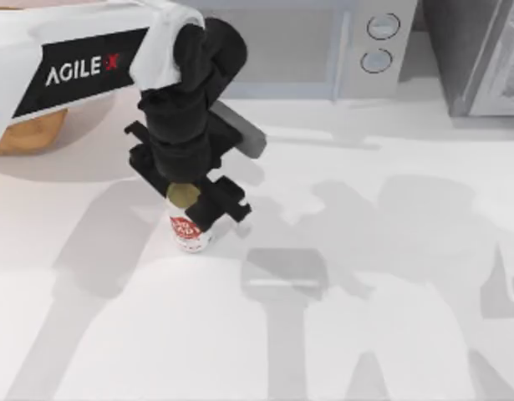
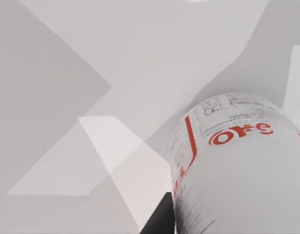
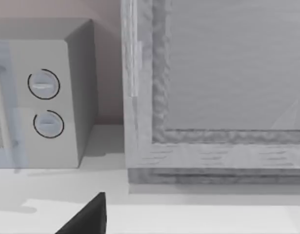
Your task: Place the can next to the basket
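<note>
The can [image 1: 187,224] is seen from above standing upright on the white surface [image 1: 390,334], gold top up, long axis vertical, left of centre. It's clamped by the left claw [image 1: 192,209]. Its red lettering gets shown up close in the left wrist view [image 2: 242,165]. A bit of basket [image 1: 29,134] is caught at the far left, well apart. A microwave [image 3: 42,97] is shown in the right wrist view.

microwave [image 3: 42,97] with two dials | beside grey framed cabinet [image 3: 213,97]
</note>
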`<state>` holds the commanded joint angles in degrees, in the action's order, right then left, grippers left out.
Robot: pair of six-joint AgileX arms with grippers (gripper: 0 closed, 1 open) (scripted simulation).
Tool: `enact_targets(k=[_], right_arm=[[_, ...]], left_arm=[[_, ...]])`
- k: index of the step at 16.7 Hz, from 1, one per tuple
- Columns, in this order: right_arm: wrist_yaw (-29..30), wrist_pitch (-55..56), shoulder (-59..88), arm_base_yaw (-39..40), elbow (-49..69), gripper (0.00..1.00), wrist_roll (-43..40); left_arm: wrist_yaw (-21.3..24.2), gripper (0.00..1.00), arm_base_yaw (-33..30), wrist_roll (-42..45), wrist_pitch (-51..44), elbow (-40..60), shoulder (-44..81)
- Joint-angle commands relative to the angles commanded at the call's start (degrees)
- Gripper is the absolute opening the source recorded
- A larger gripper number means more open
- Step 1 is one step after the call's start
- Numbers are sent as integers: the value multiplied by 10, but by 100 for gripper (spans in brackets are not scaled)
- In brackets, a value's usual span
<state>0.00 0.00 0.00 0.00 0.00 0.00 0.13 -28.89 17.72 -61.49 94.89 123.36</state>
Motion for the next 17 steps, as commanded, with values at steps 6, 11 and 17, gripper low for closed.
enact_targets(k=[6, 11, 17], right_arm=[[0, 0, 0, 0, 0, 100, 0], [0, 0, 0, 0, 0, 100, 0], [0, 0, 0, 0, 0, 100, 0]], left_arm=[[-7, 0, 34, -1, -12, -24, -1], [-24, 0, 164, -10, -34, -98, -20], [-21, 0, 347, -34, -23, -162, -83]])
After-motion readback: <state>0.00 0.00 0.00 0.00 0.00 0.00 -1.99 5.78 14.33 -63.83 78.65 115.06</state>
